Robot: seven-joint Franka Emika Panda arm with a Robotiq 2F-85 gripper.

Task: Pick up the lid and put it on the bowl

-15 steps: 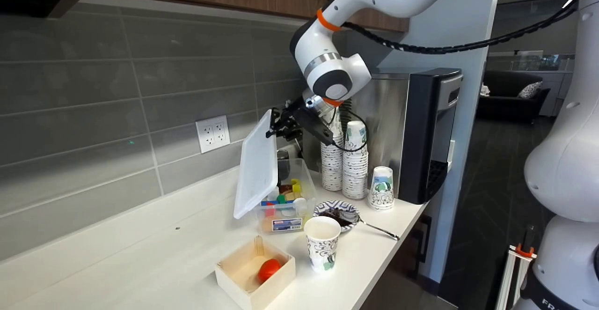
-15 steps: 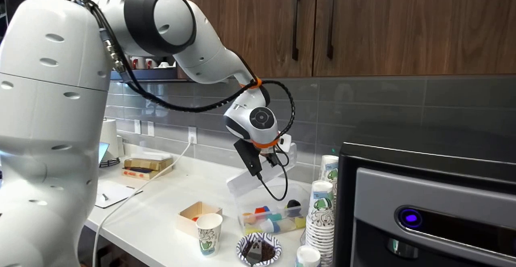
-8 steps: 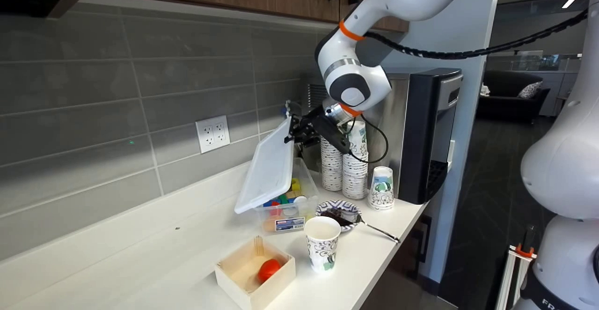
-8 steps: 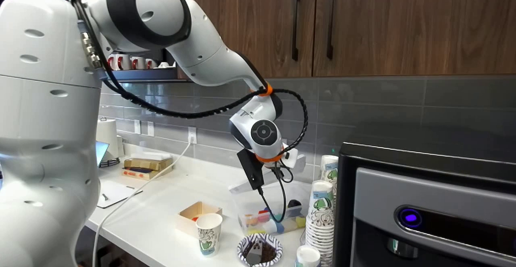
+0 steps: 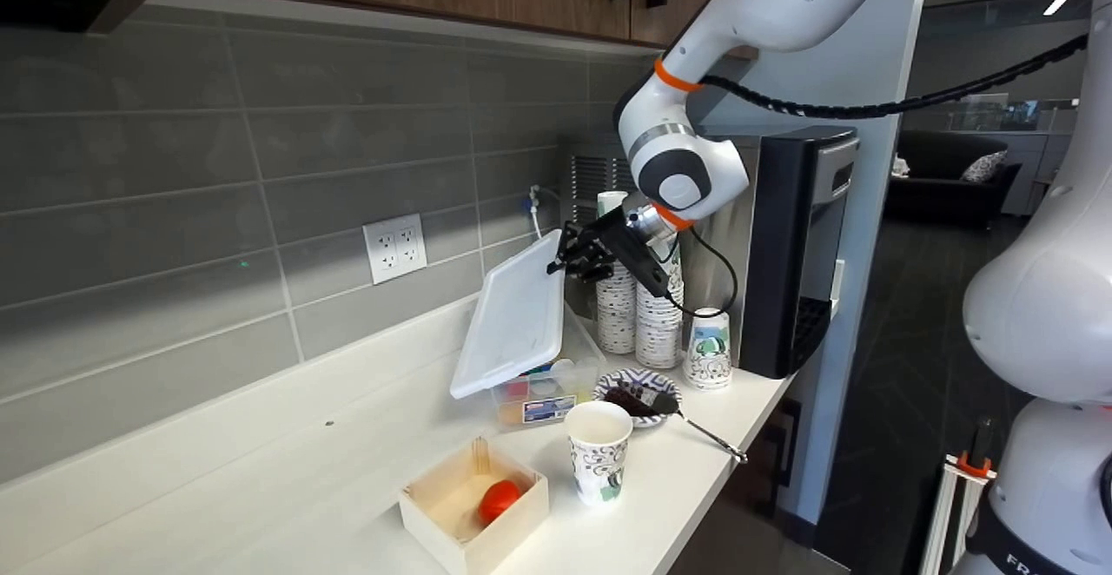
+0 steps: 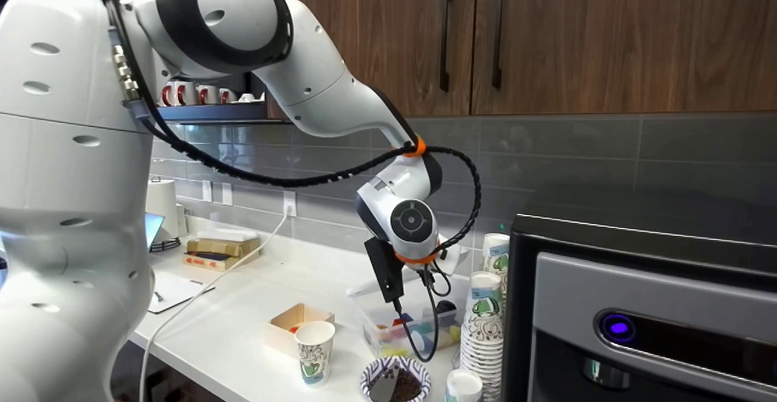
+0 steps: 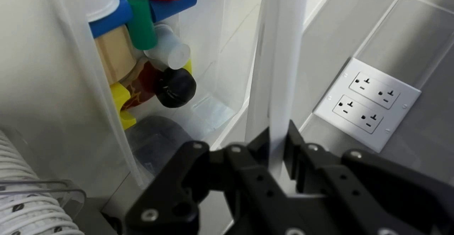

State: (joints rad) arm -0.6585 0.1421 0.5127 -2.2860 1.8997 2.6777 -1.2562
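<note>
Lid (image 5: 512, 319): tilted steeply, upper end at your gripper (image 7: 277, 139), lower end slanting down in front of part of the bowl (image 5: 549, 408) in an exterior view. Whether it touches the bowl's rim, you can't tell.
Gripper: you're clamped on the lid's edge, which stands edge-on between the fingers in the wrist view.
Bowl: clear tub on the counter (image 5: 330, 488), top open, coloured pieces (image 7: 142, 25) inside. From the wrist you get green, blue, red, yellow and a round black one.
Arm (image 6: 340, 98): reaches over the counter; in an exterior view it blocks most of the lid for you.
Paper cup (image 5: 598, 462): patterned, upright, near the bowl.
Wooden box (image 5: 512, 530): near the paper cup, red object (image 5: 499, 502) inside.
Paper dish (image 5: 638, 376): just beside the bowl, dark stuff (image 5: 625, 402) in it, utensil (image 5: 667, 403) lying across its rim.
Cup stacks (image 5: 659, 332): next to the black and silver machine (image 5: 782, 262).
Outlet (image 5: 395, 247): on the tiled wall (image 5: 148, 236), to the right of the lid in your wrist view.
</note>
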